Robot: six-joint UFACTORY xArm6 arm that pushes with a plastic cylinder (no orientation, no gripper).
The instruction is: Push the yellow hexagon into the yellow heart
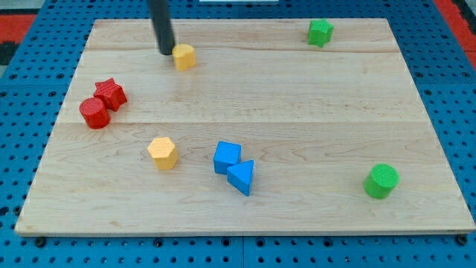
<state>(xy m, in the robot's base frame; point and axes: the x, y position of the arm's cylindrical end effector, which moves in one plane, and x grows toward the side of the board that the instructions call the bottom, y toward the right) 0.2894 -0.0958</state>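
1. Pale wooden table (297,97) fills the view, lying on a blue pegboard (22,149) that shows around its edges.
2. My tip (165,52) stands near the view's top left, right beside the yellow heart (184,56), on that block's left; whether the two touch I cannot tell.
3. I carry no pincer, only the dark rod, so no opening or hold can be told.
4. Yellow hexagon (163,152) lies well below the heart, toward the view's bottom, apart from my tip.
5. To the hexagon's right sit a blue cube (227,157) and a blue triangle (241,177), pressed against each other.
6. At the view's left, a red star (110,93) and a red cylinder (94,113) touch, the cylinder lower and further left.
7. One green block (320,32), its shape unclear, sits at the view's top right.
8. Another, a green cylinder (381,181), stands at the bottom right, far from the rest.
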